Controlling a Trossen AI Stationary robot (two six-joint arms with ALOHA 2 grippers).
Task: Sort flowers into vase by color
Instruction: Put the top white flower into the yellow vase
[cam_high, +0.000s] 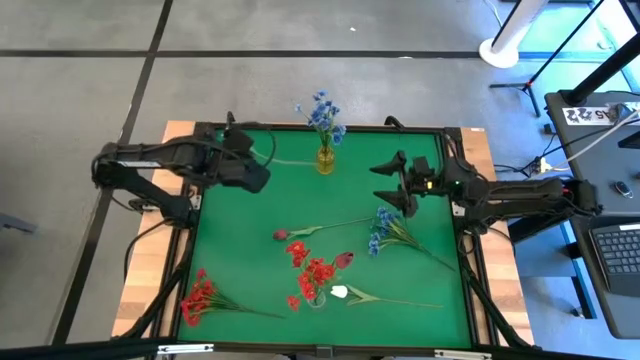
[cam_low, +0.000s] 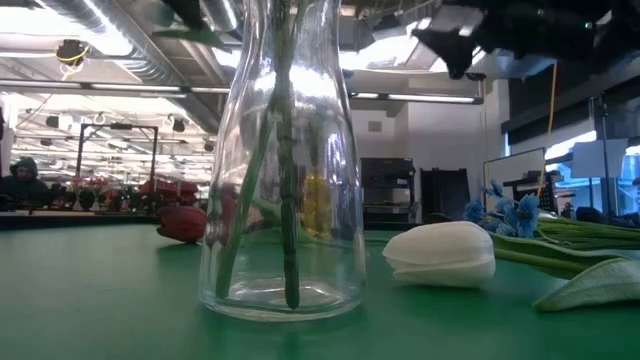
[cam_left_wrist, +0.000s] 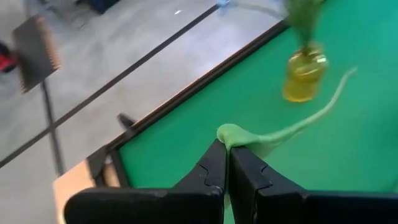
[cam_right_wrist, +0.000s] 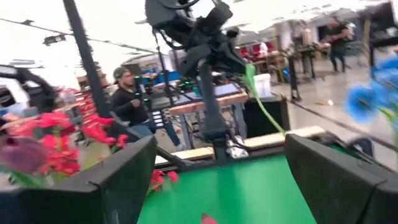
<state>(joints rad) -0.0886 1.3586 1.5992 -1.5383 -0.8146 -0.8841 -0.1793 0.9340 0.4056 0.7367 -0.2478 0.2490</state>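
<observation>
High view: I count flowers (cam_high: 312, 270) scattered on the green counter (cam_high: 240, 260), blue ones standing in a yellow vase (cam_high: 325, 158).
Low view: clear glass vase (cam_low: 283, 170) beside a white tulip (cam_low: 442, 252).
Left wrist view: my left end effector (cam_left_wrist: 227, 154) is clenched on a green stem (cam_left_wrist: 292, 127).
Right wrist view: my right end effector (cam_right_wrist: 217, 177) is spread wide, empty.

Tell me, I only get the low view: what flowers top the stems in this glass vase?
Observer: Red flowers, seen from above; their stems stand in the vase.
Operator: Is either claw holding anything?
Observer: Yes. The left claw is shut on a thin green stem, which reaches toward a yellow vase at the far edge.
</observation>
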